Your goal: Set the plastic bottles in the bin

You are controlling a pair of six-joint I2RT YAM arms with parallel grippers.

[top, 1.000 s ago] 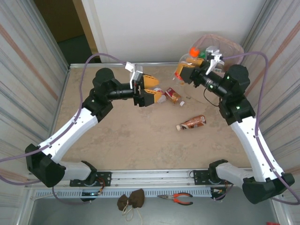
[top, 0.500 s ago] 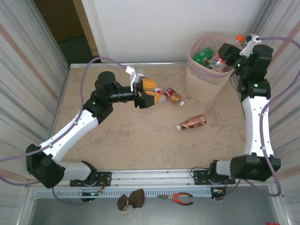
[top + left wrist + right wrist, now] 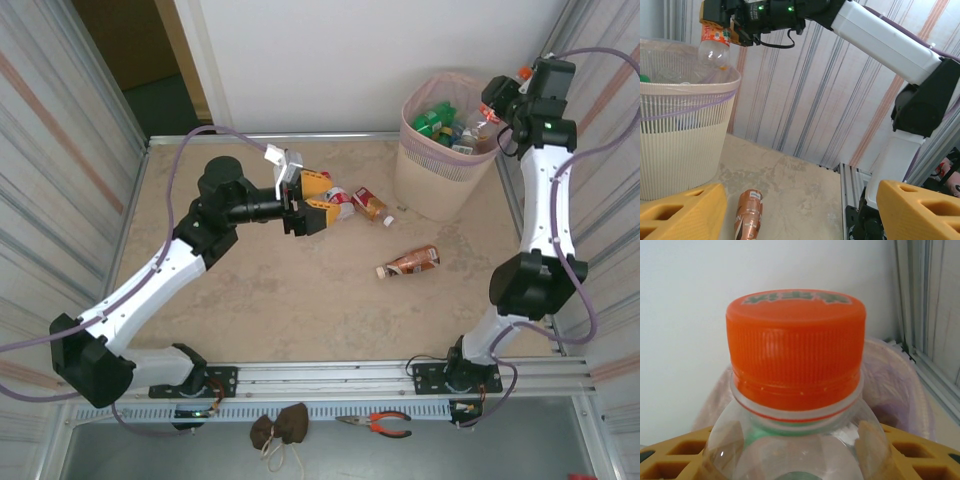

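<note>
Above the far right corner of the counter (image 3: pixel 250 300), the right tool (image 3: pixel 792 452) is pinching one clear bottle (image 3: pixel 715 47), a yellow finger on either side of its shoulders. The bottle's orange cap (image 3: pixel 796 347) points back at the wrist camera. Its orange label and clear base hang just over the rim of the single wastebasket (image 3: pixel 432 185), at that rim's right edge. The wastebasket is tapered and ribbed, with a pinkish band and liner at the top, and stands on the counter at the far right. Inside it lie at least two green bottles (image 3: pixel 433 120) and several clear ones, but the heap is too jumbled for a full count.

Left of the wastebasket, the left tool (image 3: pixel 328 198) stands spread, its two yellow fingers wide apart and gripping nothing. One red-and-white-labelled bottle (image 3: pixel 342 196) lies far below its fingertips; no finger touches it. Just right of that lies a second one, a brown-labelled bottle (image 3: pixel 371 205), between the left tool and the wastebasket. A third, the white-capped brown bottle (image 3: pixel 410 262), lies nearer, well apart from both tools. That makes three bottles on the counter and one in the right tool.

On the near ledge lie one pair of orange-handled pliers (image 3: pixel 385 424) and one brown cloth bundle (image 3: pixel 280 428).
</note>
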